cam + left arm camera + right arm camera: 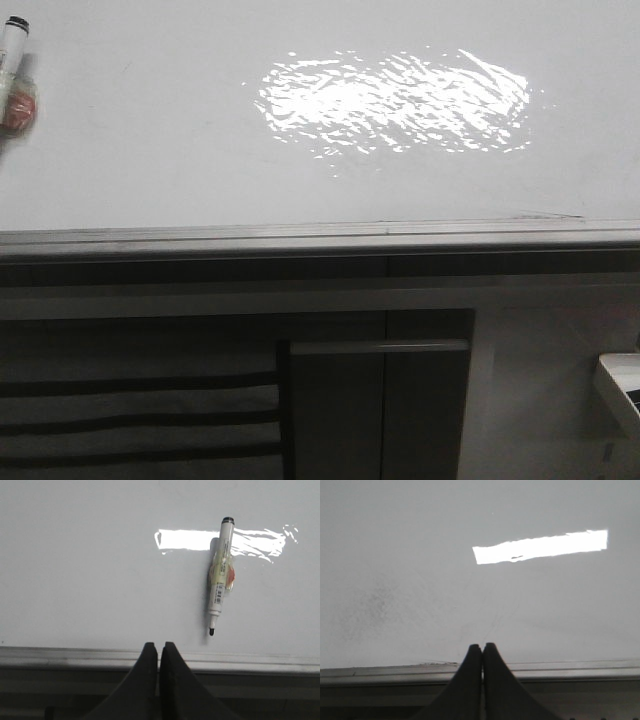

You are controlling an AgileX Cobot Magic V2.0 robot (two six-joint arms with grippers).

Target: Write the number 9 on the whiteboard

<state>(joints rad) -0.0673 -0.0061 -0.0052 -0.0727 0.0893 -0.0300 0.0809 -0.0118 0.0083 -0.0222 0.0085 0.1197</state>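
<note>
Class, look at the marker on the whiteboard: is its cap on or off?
Off: the marker lies flat on the whiteboard with its dark tip bare. No cap shows.

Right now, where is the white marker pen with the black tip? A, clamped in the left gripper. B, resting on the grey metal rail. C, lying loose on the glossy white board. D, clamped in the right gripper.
C: the white marker pen lies loose on the glossy white board, apart from the shut, empty left gripper.

Both claws sit pressed shut and empty: the left claw (159, 647) with its black fingers (145, 680) together, the right claw (482, 649) the same.
</note>
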